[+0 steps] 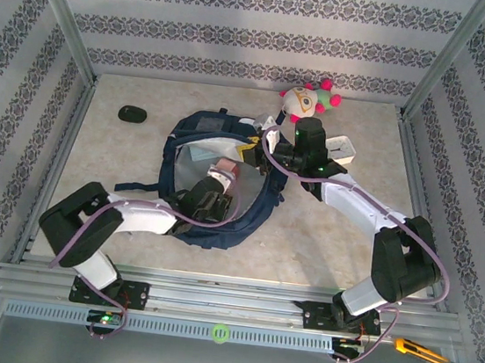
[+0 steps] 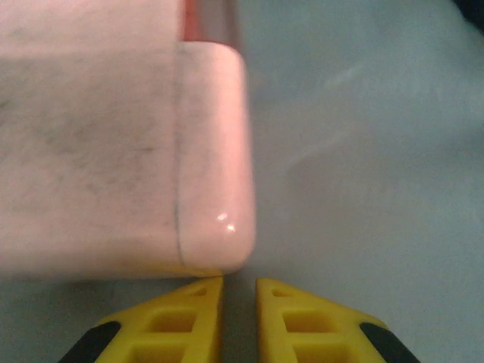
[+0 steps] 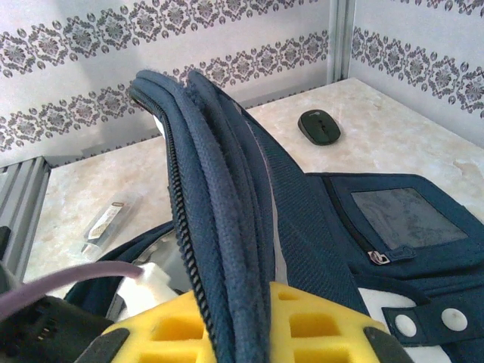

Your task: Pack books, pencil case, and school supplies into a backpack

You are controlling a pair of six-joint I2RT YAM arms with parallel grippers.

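Top external view, starting at the left: open marble table [image 1: 111, 174] runs from the left frame rail to the backpack. A black oval object [image 1: 131, 114] sits alone near the far left corner, well apart from everything else. The left arm [image 1: 132, 217] lies low along the near side and reaches into the mouth of the navy backpack [image 1: 209, 236]. The backpack lies mid-table, spread wide with its pale lining showing, and its near rim is close to the front rail.

Left wrist view: the left gripper [image 2: 240, 302] is down on the grey lining, its yellow fingertips drawn almost together with nothing between them. The pink block [image 2: 113, 136] lies inside the backpack just beyond the tips and to their left, its rounded corner nearest them; whether it touches them I cannot tell. Right of the block the lining is open.

Right wrist view: the right gripper [image 3: 242, 325] is clenched on the backpack's folded zip edge, and the navy fabric stands up between its yellow fingers. From above, that grip is at the far right rim, near a stuffed toy [image 1: 305, 101] by the back wall. Right of that arm, open table continues to the right rail
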